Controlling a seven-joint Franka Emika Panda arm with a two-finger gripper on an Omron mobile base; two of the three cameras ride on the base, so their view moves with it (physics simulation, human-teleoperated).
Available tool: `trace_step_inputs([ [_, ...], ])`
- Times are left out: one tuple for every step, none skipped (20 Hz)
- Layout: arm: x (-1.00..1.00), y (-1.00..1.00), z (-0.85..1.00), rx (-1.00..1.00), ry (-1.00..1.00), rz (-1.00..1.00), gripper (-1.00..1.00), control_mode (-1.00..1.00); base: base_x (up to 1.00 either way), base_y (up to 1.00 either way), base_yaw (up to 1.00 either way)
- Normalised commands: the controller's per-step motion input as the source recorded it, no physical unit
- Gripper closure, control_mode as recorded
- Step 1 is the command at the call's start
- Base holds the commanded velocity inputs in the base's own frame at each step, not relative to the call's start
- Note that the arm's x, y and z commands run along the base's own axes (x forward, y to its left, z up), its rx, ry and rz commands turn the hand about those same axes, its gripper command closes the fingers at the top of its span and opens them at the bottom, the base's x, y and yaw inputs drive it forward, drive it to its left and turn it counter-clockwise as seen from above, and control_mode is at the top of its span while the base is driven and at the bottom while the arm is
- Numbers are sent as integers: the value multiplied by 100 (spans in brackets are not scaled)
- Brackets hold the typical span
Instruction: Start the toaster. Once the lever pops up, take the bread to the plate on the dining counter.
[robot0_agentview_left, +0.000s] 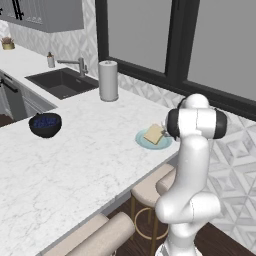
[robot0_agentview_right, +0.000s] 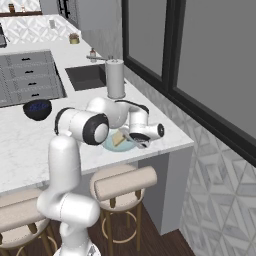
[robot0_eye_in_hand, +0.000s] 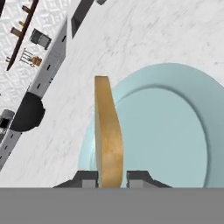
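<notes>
From my seat, the arm (robot0_agentview_right: 75, 165) rises at the near left and bends over the white marble bench (robot0_agentview_right: 30, 142), its hand reaching right to the pale blue-green plate (robot0_agentview_right: 111, 145) near the bench's right end. The fingers (robot0_agentview_right: 131, 137) sit low over the plate, with the tan bread (robot0_agentview_right: 119, 138) tilted on it between them. A dark bowl (robot0_agentview_right: 37, 109) stands to the far left, a paper towel roll (robot0_agentview_right: 115, 79) beyond the plate by the sink (robot0_agentview_right: 86, 76). Beige stools (robot0_agentview_right: 122, 182) line the near edge.

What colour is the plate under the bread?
Pale blue-green plate; clearest in the hand view.
</notes>
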Motion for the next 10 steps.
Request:
trace_step_inputs([
  [12, 25, -2, 0, 2, 0, -100, -100, 0, 0, 0],
  [4, 21, 0, 0, 4, 0, -100, -100, 0, 0, 0],
  [0, 15, 0, 0, 3, 0, -100, -100, 0, 0, 0],
  [0, 10, 0, 0, 2, 0, -100, -100, 0, 0, 0],
  [0, 7, 0, 0, 1, 0, -100, -100, 0, 0, 0],
  [0, 10, 0, 0, 1, 0, -100, -100, 0, 0, 0],
  [0, 16, 0, 0, 5, 0, -100, -100, 0, 0, 0],
  [0, 14, 0, 0, 7, -1, -100, -100, 0, 0, 0],
  [0, 9, 0, 0, 6, -2, -100, -100, 0, 0, 0],
  [0, 8, 0, 0, 6, -3, -100, -100, 0, 0, 0],
])
